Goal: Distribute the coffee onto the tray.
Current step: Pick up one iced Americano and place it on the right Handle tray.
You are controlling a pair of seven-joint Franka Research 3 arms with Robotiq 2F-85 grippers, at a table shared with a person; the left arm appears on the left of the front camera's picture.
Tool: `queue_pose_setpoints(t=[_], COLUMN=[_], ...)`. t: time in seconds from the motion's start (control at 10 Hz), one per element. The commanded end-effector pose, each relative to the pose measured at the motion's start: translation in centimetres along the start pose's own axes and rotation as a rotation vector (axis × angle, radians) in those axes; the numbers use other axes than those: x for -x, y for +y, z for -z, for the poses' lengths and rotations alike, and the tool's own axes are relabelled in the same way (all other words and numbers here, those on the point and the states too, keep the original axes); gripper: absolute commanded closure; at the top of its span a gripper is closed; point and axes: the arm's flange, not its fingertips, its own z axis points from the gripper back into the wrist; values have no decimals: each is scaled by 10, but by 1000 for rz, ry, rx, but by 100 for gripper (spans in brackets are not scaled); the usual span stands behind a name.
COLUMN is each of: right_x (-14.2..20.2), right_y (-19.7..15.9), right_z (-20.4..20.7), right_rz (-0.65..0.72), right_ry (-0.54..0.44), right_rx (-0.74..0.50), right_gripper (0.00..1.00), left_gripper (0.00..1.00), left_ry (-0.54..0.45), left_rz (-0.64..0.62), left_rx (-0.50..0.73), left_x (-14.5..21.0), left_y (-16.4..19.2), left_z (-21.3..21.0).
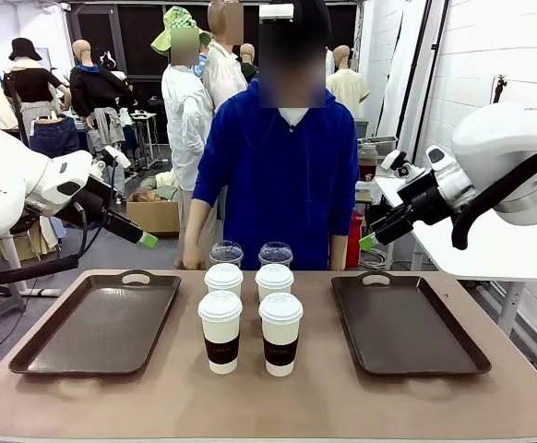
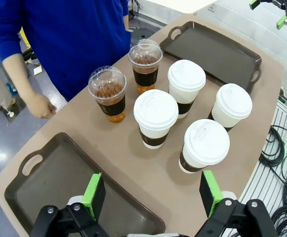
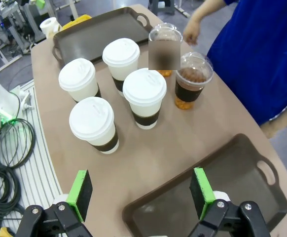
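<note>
Four white paper cups (image 1: 220,330) carry smooth lids and matt brown sleeves, two dome-lidded cups (image 2: 107,94) are clear glossy plastic, the dark trays (image 1: 93,332) have a faint sheen, and the tan tabletop (image 1: 342,406) looks matt.

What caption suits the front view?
Six coffee cups stand between left tray and right tray; left gripper and right gripper hover open.
</note>
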Motion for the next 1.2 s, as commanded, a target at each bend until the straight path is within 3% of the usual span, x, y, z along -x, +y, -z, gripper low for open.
queue_pose_setpoints(t=[0.0,1.1], right_x=[1,1], right_y=[-2,-2], right_z=[2,2], right_rz=[-14,-14], right_ry=[-20,-20], right_rx=[-18,-18], right_gripper=[0,0], left_gripper=[0,0], left_ry=[-8,-8], left_rz=[-4,-4], left_rx=[11,11], left_x=[1,1], left_y=[0,0], left_z=[-1,-1])
